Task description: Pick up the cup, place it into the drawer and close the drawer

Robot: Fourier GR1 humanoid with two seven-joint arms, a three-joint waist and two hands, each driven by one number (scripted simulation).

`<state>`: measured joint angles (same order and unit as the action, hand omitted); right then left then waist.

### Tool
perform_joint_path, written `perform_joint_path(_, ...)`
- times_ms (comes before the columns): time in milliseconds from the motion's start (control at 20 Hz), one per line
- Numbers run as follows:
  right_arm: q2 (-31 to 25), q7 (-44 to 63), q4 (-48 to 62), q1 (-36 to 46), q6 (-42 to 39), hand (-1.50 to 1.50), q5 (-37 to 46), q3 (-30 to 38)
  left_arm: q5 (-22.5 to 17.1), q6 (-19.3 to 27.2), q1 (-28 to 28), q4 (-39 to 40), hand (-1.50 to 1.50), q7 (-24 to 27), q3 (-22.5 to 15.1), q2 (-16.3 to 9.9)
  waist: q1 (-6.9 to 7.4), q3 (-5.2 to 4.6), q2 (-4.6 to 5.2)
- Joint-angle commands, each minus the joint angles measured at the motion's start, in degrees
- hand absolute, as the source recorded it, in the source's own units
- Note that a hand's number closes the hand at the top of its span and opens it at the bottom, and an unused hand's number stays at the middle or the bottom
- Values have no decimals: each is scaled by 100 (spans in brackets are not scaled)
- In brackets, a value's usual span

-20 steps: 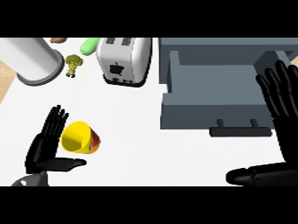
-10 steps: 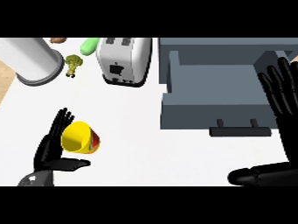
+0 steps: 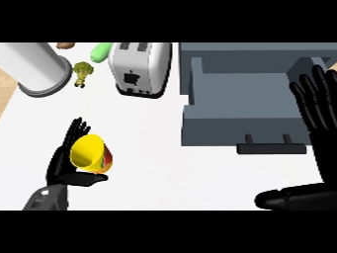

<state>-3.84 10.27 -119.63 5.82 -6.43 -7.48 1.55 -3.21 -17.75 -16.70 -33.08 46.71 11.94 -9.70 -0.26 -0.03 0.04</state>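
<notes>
- Notably, the yellow cup [image 3: 89, 153] was seen standing upright on the white counter [image 3: 163, 168], cradled between the straight fingers and thumb of the left hand [image 3: 65, 165]; it was touched but not enclosed.
- The open grey drawer [image 3: 200, 116] lay well apart to the cup's right; nothing was visible inside it.
- The right hand [image 3: 324, 106] was held open, fingers up, beside the drawer, nearer its handle [image 3: 271, 147].
- A toaster [image 3: 138, 69] and a steel canister [image 3: 31, 69] stood behind.
</notes>
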Motion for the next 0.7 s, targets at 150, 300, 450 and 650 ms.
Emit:
perform_joint_path(150, -160, 42, 421, 491, -36, -150, -232, 329, -198, -461, 39, 359, -150, 269, 57, -47, 20, 0, 5)
perform_joint_path(300, -250, -118, 247, 128, -269, -150, -383, 404, -298, -892, -434, 921, -150, 406, 179, -201, -29, -3, 15)
perform_joint_path(450, 69, 43, -74, -42, 64, -150, 60, -78, -147, -1059, -265, 820, -150, 502, -130, 153, -32, -5, 6)
perform_joint_path(650, -134, 181, -134, 30, -123, -150, -297, 164, -454, -1313, -821, 951, 150, 228, 97, 14, -75, -7, 13)
